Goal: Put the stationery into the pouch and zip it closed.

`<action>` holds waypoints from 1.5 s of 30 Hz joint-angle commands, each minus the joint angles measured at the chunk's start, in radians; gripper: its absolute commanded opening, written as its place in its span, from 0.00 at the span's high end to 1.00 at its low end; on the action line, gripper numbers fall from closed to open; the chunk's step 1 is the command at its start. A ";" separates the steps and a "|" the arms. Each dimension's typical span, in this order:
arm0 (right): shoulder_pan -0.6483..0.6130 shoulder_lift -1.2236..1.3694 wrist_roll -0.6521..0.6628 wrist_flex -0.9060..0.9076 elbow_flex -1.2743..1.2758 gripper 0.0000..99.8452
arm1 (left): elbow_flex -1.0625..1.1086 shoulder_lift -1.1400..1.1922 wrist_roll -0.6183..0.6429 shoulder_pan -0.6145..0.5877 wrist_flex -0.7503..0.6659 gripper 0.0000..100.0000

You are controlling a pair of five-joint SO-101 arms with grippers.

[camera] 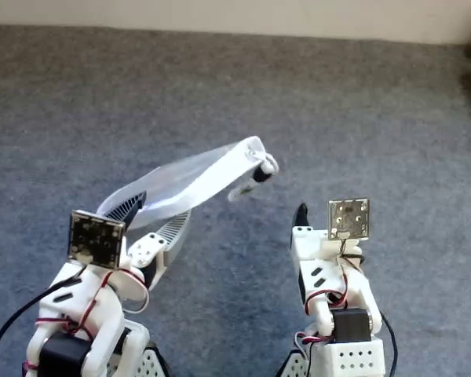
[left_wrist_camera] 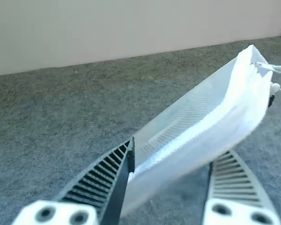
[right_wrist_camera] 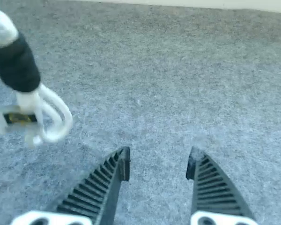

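One pouch (camera: pixel 196 177) between left gripper's open fingers, its zipper pull (right_wrist_camera: pixel 39 118) near open right gripper (right_wrist_camera: pixel 157 162).

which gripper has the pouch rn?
The left gripper, open around one end of the pouch. The right gripper is open and empty.

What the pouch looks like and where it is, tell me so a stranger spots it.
Over the grey table, find the left gripper. The pouch is between its open fingers, raised and slanting toward the right gripper. It is flat, white and see-through, with a corded zip pull at its far end.
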 commanded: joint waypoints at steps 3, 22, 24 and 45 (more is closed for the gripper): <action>-0.010 -0.018 -0.011 -0.028 -0.004 0.81 | -0.139 -0.019 0.012 -0.151 -0.005 0.75; -0.012 -0.018 -0.003 -0.028 -0.004 0.81 | -0.351 -0.019 -0.020 -0.598 0.078 0.75; -0.038 -0.018 -0.002 -0.028 -0.004 0.81 | -0.335 -0.019 -0.064 -0.674 0.074 0.75; -0.058 -0.016 -0.011 -0.019 0.119 0.81 | -0.200 -0.018 -0.075 -0.812 0.250 0.91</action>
